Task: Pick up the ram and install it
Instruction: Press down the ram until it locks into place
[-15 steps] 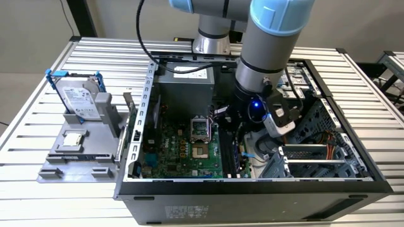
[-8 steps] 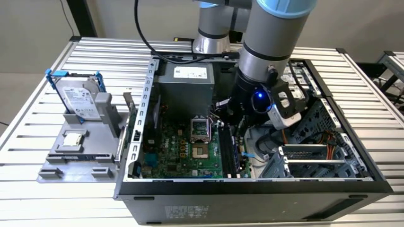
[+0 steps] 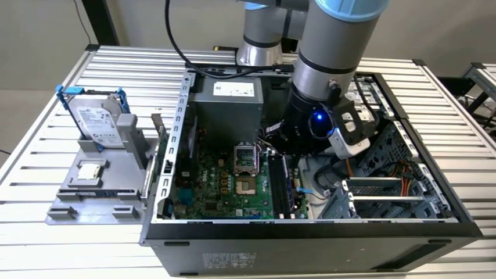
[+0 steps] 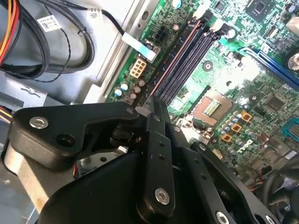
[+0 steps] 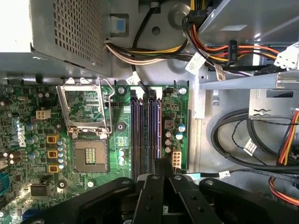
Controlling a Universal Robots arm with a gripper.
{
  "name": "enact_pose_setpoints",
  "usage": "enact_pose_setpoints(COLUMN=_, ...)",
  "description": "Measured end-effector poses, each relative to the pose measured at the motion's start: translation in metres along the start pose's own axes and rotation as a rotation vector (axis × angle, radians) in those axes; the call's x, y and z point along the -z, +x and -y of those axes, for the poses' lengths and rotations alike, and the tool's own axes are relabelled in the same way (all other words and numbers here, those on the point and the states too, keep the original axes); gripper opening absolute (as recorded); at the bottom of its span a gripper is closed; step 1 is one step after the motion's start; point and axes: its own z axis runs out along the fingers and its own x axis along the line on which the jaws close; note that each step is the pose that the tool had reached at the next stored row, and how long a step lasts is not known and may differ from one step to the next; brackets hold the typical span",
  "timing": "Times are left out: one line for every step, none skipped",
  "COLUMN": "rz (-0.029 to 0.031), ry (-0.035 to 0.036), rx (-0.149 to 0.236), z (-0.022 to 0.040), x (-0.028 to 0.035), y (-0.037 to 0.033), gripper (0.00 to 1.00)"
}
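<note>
I have the gripper (image 5: 161,170) down inside the open computer case (image 3: 310,229), its fingers closed together over the black memory slots (image 5: 145,130) of the green motherboard (image 5: 93,116). The ram (image 4: 175,58) sits in the outermost slot. The case rests on a slatted metal table (image 3: 78,232) beside a grey wall.

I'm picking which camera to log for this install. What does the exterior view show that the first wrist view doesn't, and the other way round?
Exterior view alone: the hard drive in its blue frame, standing on the grey holder outside the case, and the arm.

First wrist view alone: the empty CPU socket's contacts and the cable bundle close up.

Both: the gripper over the black memory slots on the motherboard.
</note>
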Motion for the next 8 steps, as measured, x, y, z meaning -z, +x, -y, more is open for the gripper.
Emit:
enact_pose_setpoints(rz=0.0000, ry=0.0009, rx=0.000, z=0.0000, x=0.0000, y=0.0000, gripper=0.00)
enact_pose_setpoints(rz=0.0000, ry=0.0019, rx=0.000, z=0.0000, x=0.0000, y=0.0000, gripper=0.00)
enact_pose_setpoints(rz=0.0001, ry=0.0027, rx=0.000, z=0.0000, x=0.0000, y=0.0000, gripper=0.00)
enact_pose_setpoints(rz=0.0000, ry=0.0036, rx=0.000, z=0.0000, x=0.0000, y=0.0000, gripper=0.00)
enact_pose_setpoints(rz=0.0000, ry=0.0045, rx=0.000, z=0.0000, x=0.0000, y=0.0000, gripper=0.00)
enact_pose_setpoints(rz=0.0001, ry=0.0054, rx=0.000, z=0.0000, x=0.0000, y=0.0000, gripper=0.00)
enact_pose_setpoints(rz=0.0001, ry=0.0063, rx=0.000, z=0.0000, x=0.0000, y=0.0000, gripper=0.00)
enact_pose_setpoints(rz=0.0001, ry=0.0073, rx=0.000, z=0.0000, x=0.0000, y=0.0000, gripper=0.00)
